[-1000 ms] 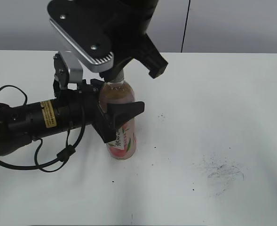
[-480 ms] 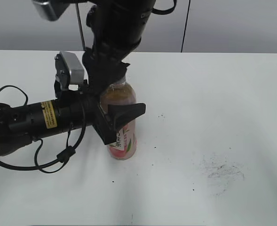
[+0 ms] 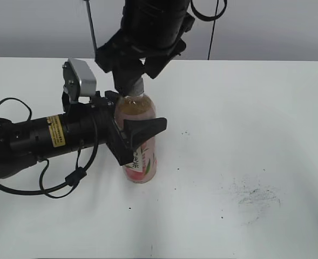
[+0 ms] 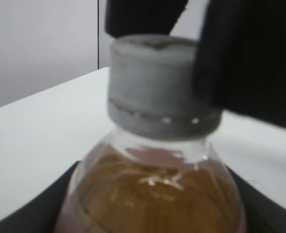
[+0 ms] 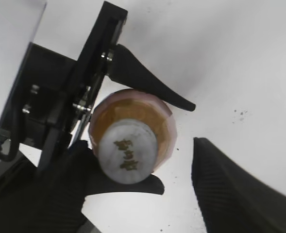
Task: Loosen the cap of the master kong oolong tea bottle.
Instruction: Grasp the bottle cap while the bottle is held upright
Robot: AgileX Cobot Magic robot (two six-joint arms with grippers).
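exterior view – bottle: the master kong oolong tea bottle (image 3: 140, 141) is standing upright on the white table (image 3: 245, 135), left of the middle.
exterior view – left pincer: the left pincer (image 3: 132, 137) is reaching in from the left and is clamping the bottle's body, one black finger in front of the label.
exterior view – right pincer: the right pincer (image 3: 132, 81) is hanging straight above the neck, its tips down around the cap (image 3: 134, 90), which is mostly hidden here.
left wrist view – cap: the cap (image 4: 157, 85) is sitting fully down on the neck, its lower ring showing no gap, so it is looking not yet loosened; a black finger (image 4: 249, 58) is lying beside its right side.
left wrist view – look: the cap is grey-white and blurred; pale amber tea is filling the clear shoulder below it.
right wrist view – right pincer: the right pincer (image 5: 133, 160) is standing spread; one finger is at the cap's left edge, the other (image 5: 230, 189) is well apart on the right, so nothing is being gripped.
right wrist view – cap top: the cap (image 5: 128, 151) is showing dark printed characters on a round pale top.
progress: holding the bottle is done; closing on the cap and twisting is, in my judgement, what is left.
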